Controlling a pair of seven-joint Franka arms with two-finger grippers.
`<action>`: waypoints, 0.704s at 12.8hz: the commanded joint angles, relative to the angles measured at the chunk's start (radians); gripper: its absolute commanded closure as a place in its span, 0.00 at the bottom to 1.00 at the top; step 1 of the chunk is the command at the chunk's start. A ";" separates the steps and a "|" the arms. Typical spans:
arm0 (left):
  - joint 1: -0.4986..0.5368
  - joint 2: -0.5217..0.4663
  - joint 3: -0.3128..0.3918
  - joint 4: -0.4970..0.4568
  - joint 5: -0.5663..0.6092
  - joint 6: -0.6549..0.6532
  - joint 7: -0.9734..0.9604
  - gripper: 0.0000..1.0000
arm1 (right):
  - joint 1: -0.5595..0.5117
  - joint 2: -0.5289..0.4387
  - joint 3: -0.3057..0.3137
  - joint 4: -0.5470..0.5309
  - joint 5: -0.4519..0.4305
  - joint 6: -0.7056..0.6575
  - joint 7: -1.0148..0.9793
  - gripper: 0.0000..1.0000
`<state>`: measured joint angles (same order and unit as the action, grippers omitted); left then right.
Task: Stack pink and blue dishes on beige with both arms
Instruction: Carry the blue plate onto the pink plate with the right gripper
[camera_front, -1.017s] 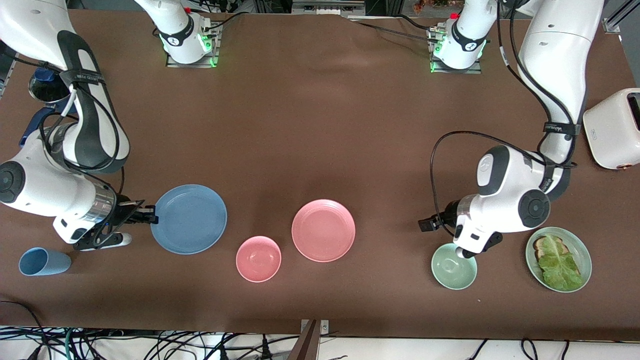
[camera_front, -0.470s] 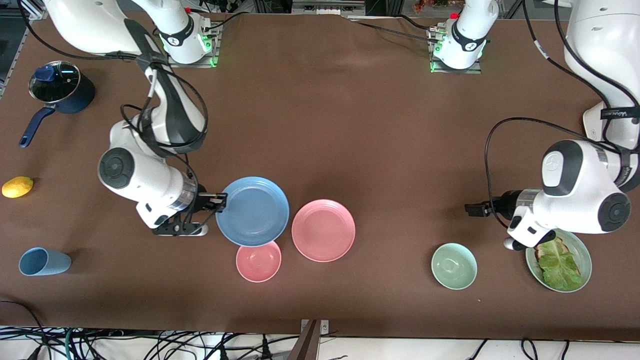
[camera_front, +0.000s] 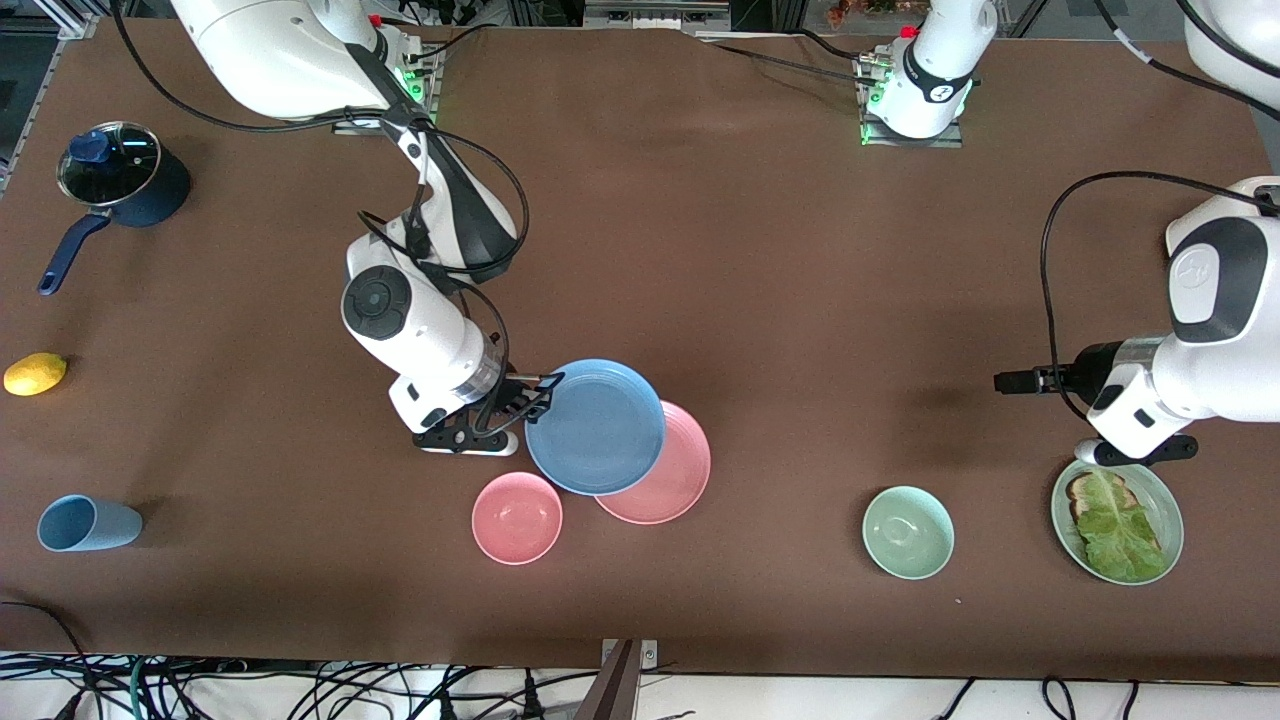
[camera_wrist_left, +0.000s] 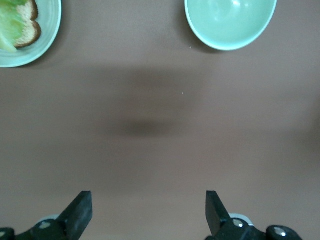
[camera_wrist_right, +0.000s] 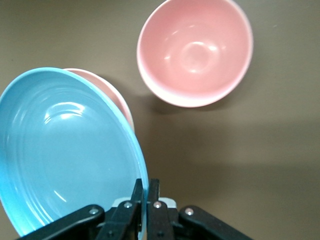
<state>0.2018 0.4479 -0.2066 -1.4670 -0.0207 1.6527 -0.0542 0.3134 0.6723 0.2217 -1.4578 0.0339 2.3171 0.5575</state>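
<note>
Nearest the front camera, the small pink bowl (camera_front: 517, 518), the pale green bowl (camera_front: 908, 532) and the light blue cup (camera_front: 88, 523) lying on its side sit where they were a second ago, as does the pale green plate (camera_front: 1168, 520) with toast and lettuce at the left arm's end. Just farther from the camera than the pink bowl lies the pink plate (camera_front: 672, 478), flat, matte and ring-rimmed, unmoved on the brown cloth. What has changed is the blue plate (camera_front: 596, 426): a second ago it was already held up in the right gripper near that arm's end of the table, and now it hangs tilted over the pink plate, covering much of it. The right gripper (camera_front: 528, 398) has its black fingers pinched tight on that plate's rim, the thin edge caught between them in the right wrist view (camera_wrist_right: 147, 192).

The left gripper (camera_front: 1012, 381) has drawn away from the green bowl and now hangs over bare cloth, jaws spread wide with nothing between them. A yellow lemon (camera_front: 35, 373) and a dark blue saucepan (camera_front: 122, 181) with a glass lid, earlier hidden by the right arm, now show at that arm's end.
</note>
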 joint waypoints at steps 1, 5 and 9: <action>-0.041 -0.202 0.054 -0.172 0.044 0.012 0.106 0.00 | 0.045 0.026 -0.010 0.014 -0.031 0.044 0.077 1.00; -0.081 -0.314 0.096 -0.182 0.028 0.012 0.205 0.00 | 0.081 0.076 -0.013 0.040 -0.049 0.106 0.122 1.00; -0.128 -0.399 0.125 -0.177 0.042 -0.030 0.202 0.00 | 0.082 0.196 -0.013 0.187 -0.058 0.133 0.122 1.00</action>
<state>0.1094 0.0987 -0.1078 -1.6088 -0.0006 1.6333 0.1258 0.3855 0.7929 0.2140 -1.3757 -0.0001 2.4410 0.6596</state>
